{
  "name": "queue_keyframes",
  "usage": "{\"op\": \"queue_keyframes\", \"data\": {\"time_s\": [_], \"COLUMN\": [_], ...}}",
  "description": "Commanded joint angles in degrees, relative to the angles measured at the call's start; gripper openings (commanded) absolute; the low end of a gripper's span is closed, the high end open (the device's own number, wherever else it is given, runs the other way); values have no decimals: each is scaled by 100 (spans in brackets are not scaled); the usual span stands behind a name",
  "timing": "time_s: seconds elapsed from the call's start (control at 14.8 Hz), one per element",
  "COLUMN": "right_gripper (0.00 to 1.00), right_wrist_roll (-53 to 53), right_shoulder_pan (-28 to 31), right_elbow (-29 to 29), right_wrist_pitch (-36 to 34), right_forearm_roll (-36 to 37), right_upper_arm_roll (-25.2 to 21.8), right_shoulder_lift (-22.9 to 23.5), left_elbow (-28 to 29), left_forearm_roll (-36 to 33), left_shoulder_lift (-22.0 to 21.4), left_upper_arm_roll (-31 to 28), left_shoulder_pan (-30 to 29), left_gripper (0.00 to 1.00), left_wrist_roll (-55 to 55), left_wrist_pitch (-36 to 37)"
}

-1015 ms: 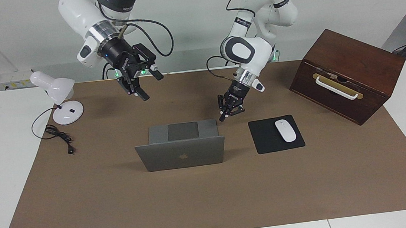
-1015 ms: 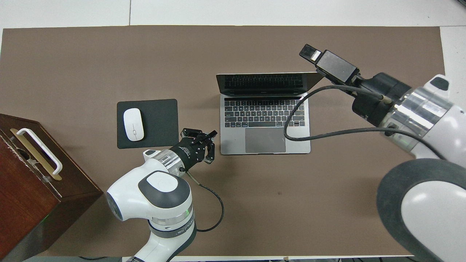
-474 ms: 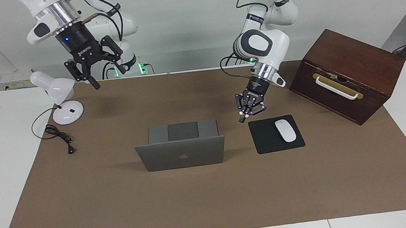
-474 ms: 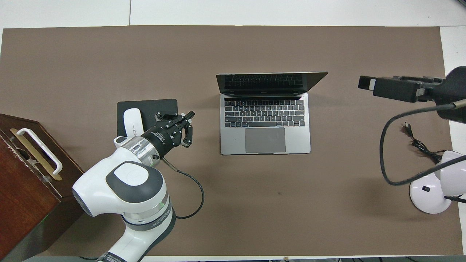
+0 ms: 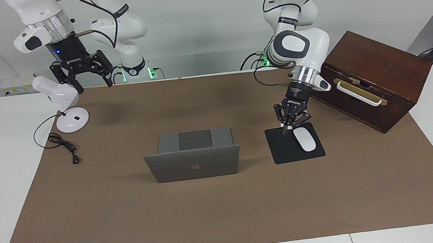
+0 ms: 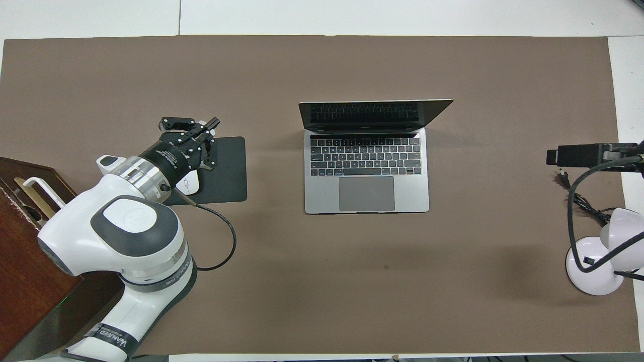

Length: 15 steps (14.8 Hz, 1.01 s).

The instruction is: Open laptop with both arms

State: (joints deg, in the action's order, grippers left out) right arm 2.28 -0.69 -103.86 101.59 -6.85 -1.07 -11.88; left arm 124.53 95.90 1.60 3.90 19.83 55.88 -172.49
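Retreat seems the step in hand. Right gripper [image 5: 94, 85], fingers spread and empty, hangs beside the lamp [image 5: 61, 96] near the desk's [image 5: 210, 217] corner at the robots' edge; it should rise before swinging. Mid-desk, the laptop [image 5: 193, 163] stands open, so the task looks done. Left gripper [image 5: 285, 130], fingertips pressed together on nothing, hovers over the mouse pad [image 5: 285, 150] beside the mouse [image 5: 305, 139]; it should lift straight, minding the wooden box [image 5: 371, 78]. The edge farthest from the robots offers room.
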Motion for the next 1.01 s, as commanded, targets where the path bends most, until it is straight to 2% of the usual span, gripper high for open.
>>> {"op": "queue_keyframes", "data": {"time_s": [0.0,0.27,0.34,0.47,0.54,0.68,0.74,0.81,0.95], "right_gripper": [100,100,100,100,100,100,100,100,100], "right_wrist_roll": [106,97,97,88,88,88,79,79,79], "right_shoulder_pan": [139,192,244,621,648,658,658,658,666], "right_elbow": [14,129,294,585,760,1024,1103,1130,1550], "right_wrist_pitch": [-43,1,-34,-122,-253,-517,-639,-763,-1017], "right_forearm_roll": [351,439,457,492,492,483,492,501,501], "right_upper_arm_roll": [107,72,89,386,414,414,414,414,406], "right_shoulder_lift": [229,458,563,775,801,802,802,810,1011], "left_elbow": [-165,-227,-228,-228,-219,-219,-245,-306,-377], "left_forearm_roll": [-107,-107,-115,-186,-186,-195,-229,-326,-510], "left_shoulder_lift": [59,86,86,112,104,112,121,121,182], "left_upper_arm_roll": [40,40,40,40,40,40,40,40,40], "left_shoulder_pan": [-390,-769,-813,-954,-1041,-1182,-1226,-1244,-1428], "left_gripper": [0,1,6,26,32,62,83,91,92], "left_wrist_roll": [-375,-1463,-1805,-2631,-2931,-3275,-3494,-3697,-3743], "left_wrist_pitch": [-57,-250,-250,-259,-259,-372,-391,-399,-400]}}
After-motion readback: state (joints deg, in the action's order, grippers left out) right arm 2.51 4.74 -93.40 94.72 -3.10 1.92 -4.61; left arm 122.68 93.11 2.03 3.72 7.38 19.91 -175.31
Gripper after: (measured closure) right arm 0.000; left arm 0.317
